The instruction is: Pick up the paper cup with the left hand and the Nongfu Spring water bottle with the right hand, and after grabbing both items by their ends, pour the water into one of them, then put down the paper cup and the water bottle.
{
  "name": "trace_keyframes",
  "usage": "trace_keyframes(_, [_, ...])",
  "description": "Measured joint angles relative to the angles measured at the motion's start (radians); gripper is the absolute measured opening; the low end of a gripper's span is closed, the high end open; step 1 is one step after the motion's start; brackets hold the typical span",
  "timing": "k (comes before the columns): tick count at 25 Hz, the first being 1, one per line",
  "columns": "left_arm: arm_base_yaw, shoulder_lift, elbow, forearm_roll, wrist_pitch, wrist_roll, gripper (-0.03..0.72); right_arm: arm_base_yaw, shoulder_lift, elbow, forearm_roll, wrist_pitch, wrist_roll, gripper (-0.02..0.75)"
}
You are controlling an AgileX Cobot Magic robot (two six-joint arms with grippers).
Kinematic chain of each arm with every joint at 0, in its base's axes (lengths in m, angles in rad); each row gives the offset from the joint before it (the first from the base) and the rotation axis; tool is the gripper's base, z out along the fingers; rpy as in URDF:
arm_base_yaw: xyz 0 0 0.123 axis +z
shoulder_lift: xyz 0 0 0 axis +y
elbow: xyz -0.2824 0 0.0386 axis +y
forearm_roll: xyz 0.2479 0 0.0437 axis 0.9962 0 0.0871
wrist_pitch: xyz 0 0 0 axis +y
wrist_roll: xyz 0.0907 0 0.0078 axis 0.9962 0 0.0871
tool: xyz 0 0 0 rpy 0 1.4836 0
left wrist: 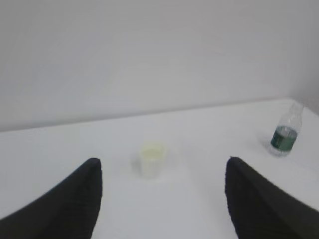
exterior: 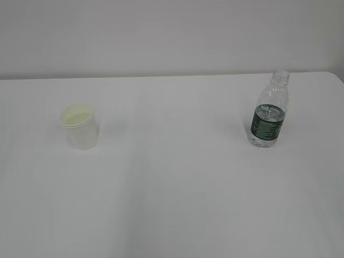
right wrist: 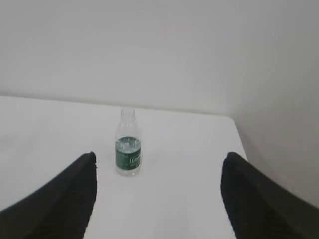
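Note:
The white paper cup (exterior: 80,126) stands upright on the left of the table, its cream inside showing. Upright on the right is the Nongfu Spring water bottle (exterior: 269,110), clear, uncapped, with a dark green label; water reaches about the label's top. Neither arm shows in the exterior view. In the left wrist view my left gripper (left wrist: 162,167) is open, well short of the cup (left wrist: 152,159), with the bottle (left wrist: 285,133) far right. My right gripper (right wrist: 158,159) is open too, and the bottle (right wrist: 128,144) stands some way ahead, left of its centre line.
The white table (exterior: 172,188) ends at a pale wall behind. Its right edge (right wrist: 238,144) runs well to the right of the bottle. Nothing else stands on it.

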Motion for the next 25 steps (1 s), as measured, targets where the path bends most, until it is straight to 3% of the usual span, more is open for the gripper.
trace_keyframes(4, [0.000, -0.009, -0.007, -0.006, 0.160, 0.047, 0.545, 0.000, -0.002, -0.021, 0.053, 0.163, 0.000, 0.590])
trace_keyframes(9, [0.000, -0.078, 0.028, -0.021, 0.173, 0.054, 0.514, 0.000, -0.028, -0.021, 0.106, 0.297, -0.002, 0.590])
trace_keyframes(25, [0.000, -0.222, 0.424, -0.085, 0.153, 0.054, 0.503, 0.000, -0.147, 0.044, 0.118, 0.317, -0.002, 0.590])
